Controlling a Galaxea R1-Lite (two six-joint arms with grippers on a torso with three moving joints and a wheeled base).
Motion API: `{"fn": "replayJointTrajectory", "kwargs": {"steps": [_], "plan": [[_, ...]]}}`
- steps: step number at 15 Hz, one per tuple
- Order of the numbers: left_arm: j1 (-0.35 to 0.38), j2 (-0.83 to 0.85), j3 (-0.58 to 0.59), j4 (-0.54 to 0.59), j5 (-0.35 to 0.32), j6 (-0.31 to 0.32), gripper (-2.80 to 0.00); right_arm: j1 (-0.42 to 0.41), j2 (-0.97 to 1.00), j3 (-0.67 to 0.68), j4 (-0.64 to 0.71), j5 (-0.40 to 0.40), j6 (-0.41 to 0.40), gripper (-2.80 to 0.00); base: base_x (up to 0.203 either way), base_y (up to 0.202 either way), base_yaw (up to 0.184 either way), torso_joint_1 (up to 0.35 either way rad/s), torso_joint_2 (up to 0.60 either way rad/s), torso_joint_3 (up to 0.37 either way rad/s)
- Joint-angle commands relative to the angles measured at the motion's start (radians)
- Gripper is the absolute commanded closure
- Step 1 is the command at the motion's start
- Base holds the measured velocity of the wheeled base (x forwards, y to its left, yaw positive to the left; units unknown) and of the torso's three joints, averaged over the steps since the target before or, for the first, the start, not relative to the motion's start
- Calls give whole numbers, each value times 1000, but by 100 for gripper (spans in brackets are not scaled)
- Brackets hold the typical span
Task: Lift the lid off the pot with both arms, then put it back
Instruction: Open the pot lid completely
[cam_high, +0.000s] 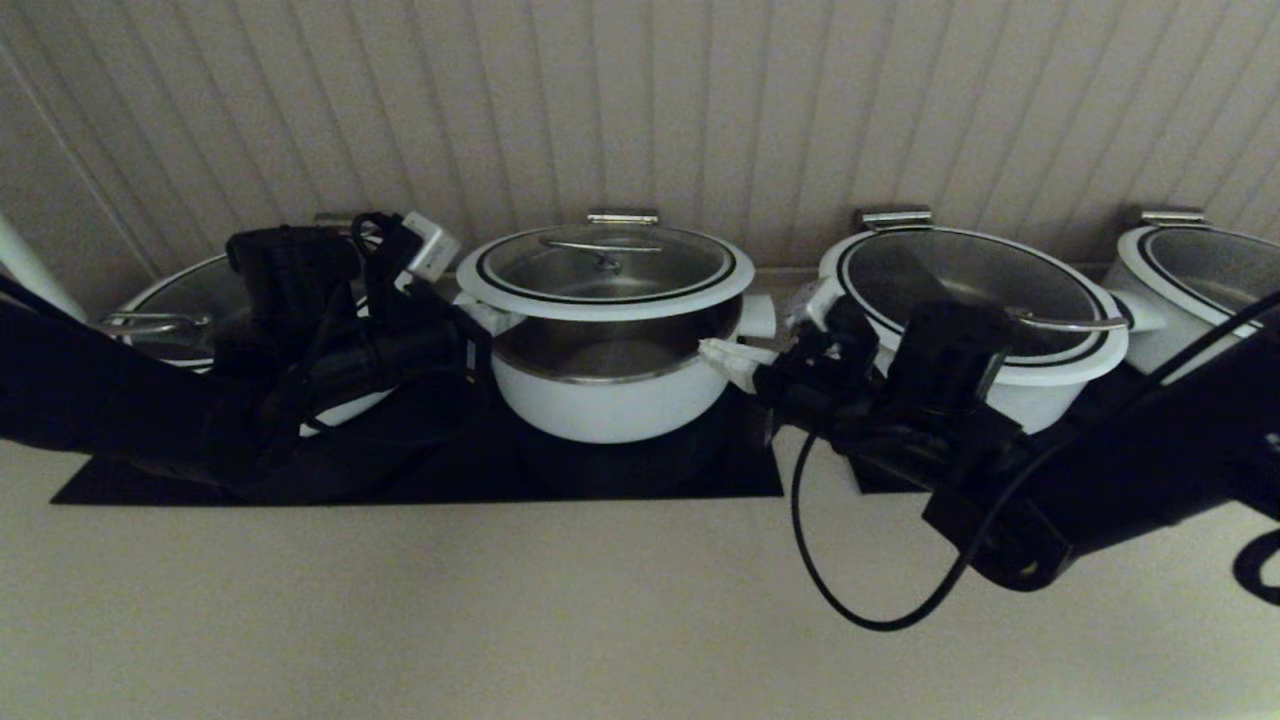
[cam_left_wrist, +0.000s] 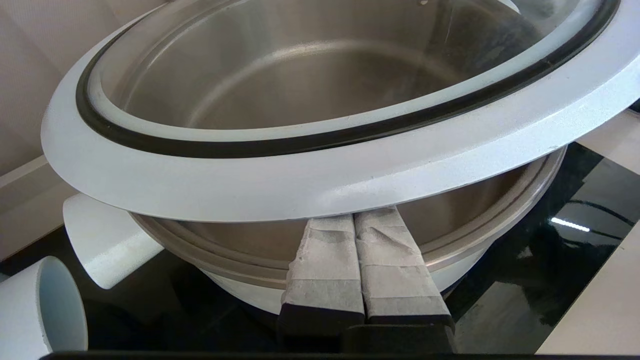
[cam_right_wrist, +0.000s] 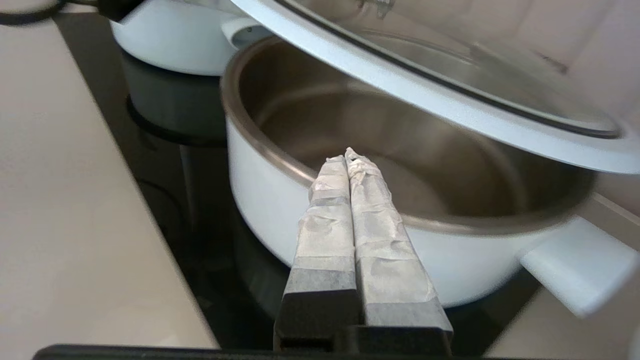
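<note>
The lid (cam_high: 605, 265) hangs raised above the white pot (cam_high: 600, 400), with a gap that shows the steel inside. My left gripper (cam_high: 497, 318) is shut at the pot's left side. In the left wrist view its closed fingertips (cam_left_wrist: 355, 216) go under the lid's white rim (cam_left_wrist: 300, 180), over the pot's steel edge (cam_left_wrist: 500, 200). My right gripper (cam_high: 715, 352) is shut at the pot's right side, below the lid's rim. In the right wrist view its tips (cam_right_wrist: 346, 154) lie over the pot's rim (cam_right_wrist: 260, 200), apart from the lid (cam_right_wrist: 450, 110) above.
A lidded white pot (cam_high: 190, 300) stands on the left behind my left arm. Two more (cam_high: 980, 290) (cam_high: 1190, 270) stand on the right. All sit on black cooktops (cam_high: 600, 470) against the ribbed wall. A side stub (cam_left_wrist: 105, 240) juts from the pot.
</note>
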Motion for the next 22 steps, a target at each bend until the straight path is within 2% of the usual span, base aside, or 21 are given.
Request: {"fn": "replayJointTrajectory", "kwargs": {"steps": [1, 4, 6, 9, 11, 15, 16, 18, 22], "plan": [[0, -8, 2, -5, -3, 1, 0, -3, -122, 90, -4, 1, -1, 0, 0, 0, 0, 0, 0, 0], [0, -11, 2, -5, -3, 1, 0, -8, -271, 243, -2, -9, 3, 0, 0, 0, 0, 0, 0, 0], [0, -14, 2, -5, -3, 1, 0, -16, -377, 354, -2, -59, 4, 0, 0, 0, 0, 0, 0, 0], [0, -25, 8, -5, -3, 4, 0, -87, -518, 481, 26, -110, 5, 0, 0, 0, 0, 0, 0, 0], [0, -34, 9, -5, -1, 4, 0, -156, -643, 511, 157, -126, 4, 0, 0, 0, 0, 0, 0, 0], [0, -45, 11, -5, -1, 4, 0, -330, -916, 534, 553, -137, 3, 0, 0, 0, 0, 0, 0, 0], [0, -46, 11, -5, -1, 4, 0, -364, -967, 555, 611, -137, 4, 0, 0, 0, 0, 0, 0, 0], [0, -51, 11, -5, -1, 4, 0, -399, -1027, 652, 653, -135, 8, 0, 0, 0, 0, 0, 0, 0], [0, -49, 11, -5, 22, 6, 0, -405, -1156, 854, 664, -133, 16, 0, 0, 0, 0, 0, 0, 0]]}}
